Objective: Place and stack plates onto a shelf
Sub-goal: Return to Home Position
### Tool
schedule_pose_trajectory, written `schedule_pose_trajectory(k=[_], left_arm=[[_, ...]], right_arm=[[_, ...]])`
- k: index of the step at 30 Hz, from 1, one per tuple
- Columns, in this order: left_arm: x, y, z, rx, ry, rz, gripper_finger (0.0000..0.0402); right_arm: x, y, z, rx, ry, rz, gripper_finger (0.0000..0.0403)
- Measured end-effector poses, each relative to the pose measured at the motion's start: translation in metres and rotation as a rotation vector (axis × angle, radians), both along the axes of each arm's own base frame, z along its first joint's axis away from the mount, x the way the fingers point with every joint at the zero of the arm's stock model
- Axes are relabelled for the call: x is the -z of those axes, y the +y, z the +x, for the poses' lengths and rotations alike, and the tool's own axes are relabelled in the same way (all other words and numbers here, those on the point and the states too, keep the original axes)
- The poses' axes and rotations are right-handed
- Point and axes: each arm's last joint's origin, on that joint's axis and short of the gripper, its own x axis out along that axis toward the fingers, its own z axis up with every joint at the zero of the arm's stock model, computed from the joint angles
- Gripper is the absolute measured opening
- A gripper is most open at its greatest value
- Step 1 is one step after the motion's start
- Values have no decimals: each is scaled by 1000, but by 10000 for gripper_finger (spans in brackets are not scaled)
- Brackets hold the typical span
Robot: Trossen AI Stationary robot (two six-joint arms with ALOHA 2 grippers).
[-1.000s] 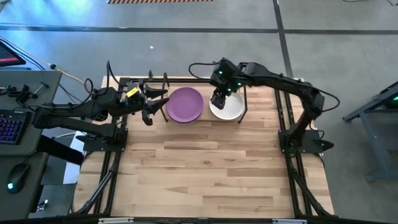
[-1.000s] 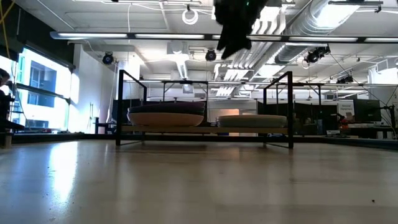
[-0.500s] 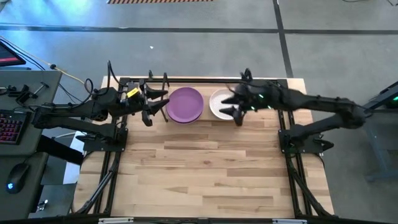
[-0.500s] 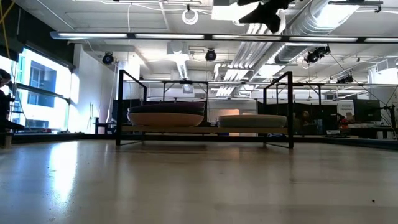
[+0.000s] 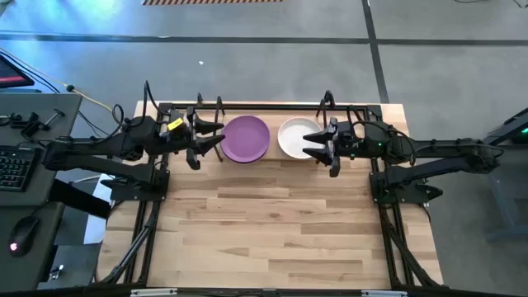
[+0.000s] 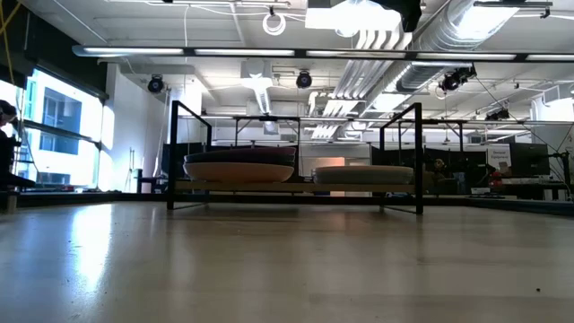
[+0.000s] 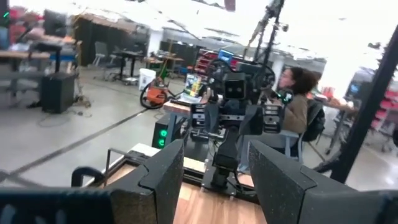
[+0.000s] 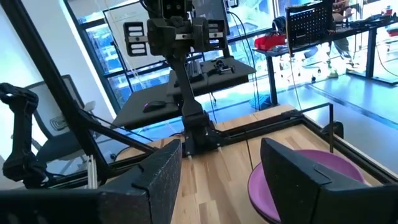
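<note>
The left gripper (image 5: pixel 208 140) hangs with its jaws wide apart, and the purple plate (image 5: pixel 246 139) sits just beside it at 3 o'clock. The right gripper (image 5: pixel 316 146) gapes too, holding nothing, at the 3 o'clock edge of the white plate (image 5: pixel 293 136). Both plates are round and plain, on the shelf (image 6: pixel 296 187) at the 12 o'clock side of the table (image 5: pixel 272 231). Only the low view shows the purple one tops a pile, while the white one lies singly.

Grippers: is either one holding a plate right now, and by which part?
Nothing is held. The left gripper, by the purple plate, and the right gripper, by the white plate, are both open and empty.
</note>
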Motion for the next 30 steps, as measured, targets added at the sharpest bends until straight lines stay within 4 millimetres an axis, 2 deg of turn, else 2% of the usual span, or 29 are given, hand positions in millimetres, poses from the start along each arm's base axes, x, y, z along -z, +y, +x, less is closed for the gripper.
schedule_pose_trajectory(k=[3,7,11,17,21,24,27,30], left_arm=[[2,1,-2,-19,14,-52,170],[7,1,-21,-37,95,-42,170],[37,1,-38,-42,57,-87,164],[90,3,-51,-116,-235,-102,141],[126,3,-54,-107,-284,-135,113],[144,3,-56,-105,-259,-148,74],[152,3,-59,-114,-243,-117,22],[153,2,-63,-118,-240,-84,7]], right_arm=[[0,0,0,0,2,1,201],[0,0,0,1,1,29,201],[0,0,0,1,0,42,201],[2,-1,0,15,12,43,201],[3,-1,0,16,19,60,201],[2,-1,0,16,16,95,201],[2,-1,0,16,16,96,201],[3,-1,0,17,19,96,201]])
